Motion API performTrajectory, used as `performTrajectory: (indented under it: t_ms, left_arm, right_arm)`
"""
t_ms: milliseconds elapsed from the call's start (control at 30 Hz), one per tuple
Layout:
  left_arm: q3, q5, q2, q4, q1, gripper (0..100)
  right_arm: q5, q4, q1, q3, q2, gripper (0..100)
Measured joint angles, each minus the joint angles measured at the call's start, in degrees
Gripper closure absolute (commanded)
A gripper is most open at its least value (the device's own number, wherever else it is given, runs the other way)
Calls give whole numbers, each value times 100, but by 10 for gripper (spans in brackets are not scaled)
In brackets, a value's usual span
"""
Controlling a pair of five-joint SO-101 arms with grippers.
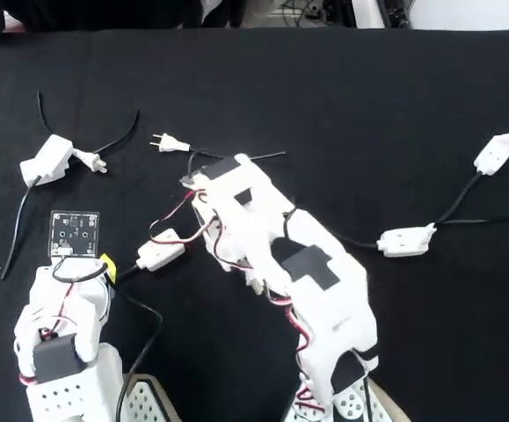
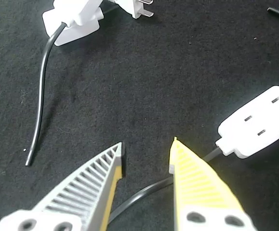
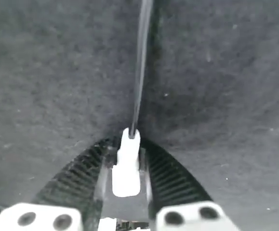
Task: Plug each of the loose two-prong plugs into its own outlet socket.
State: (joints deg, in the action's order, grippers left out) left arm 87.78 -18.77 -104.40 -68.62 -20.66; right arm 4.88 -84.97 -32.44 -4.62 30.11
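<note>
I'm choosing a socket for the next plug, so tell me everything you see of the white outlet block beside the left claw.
The white outlet block looks like smooth plastic, a rounded rectangle lying flat on the black cloth, slotted face up. Its narrow slots hold no plugs. A black cord leaves one end and passes under the open left claw, which hangs apart from the block.

loose plug (image 1: 170, 142) right of left socket (image 1: 47, 160) | middle socket (image 1: 161, 250) before both
</note>
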Motion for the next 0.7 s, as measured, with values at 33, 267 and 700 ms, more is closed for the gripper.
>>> performTrajectory:
  t_ms: [33, 267, 700]
  left_arm:
    - [0, 0, 0, 0, 0, 834]
    - [0, 0, 0, 0, 0, 834]
    - [0, 0, 0, 0, 0, 834]
  right_arm:
    - [0, -70, 0, 70, 18, 986]
    - [9, -273, -9, 492, 35, 986]
    - [-369, 510, 501, 492, -1336, 986]
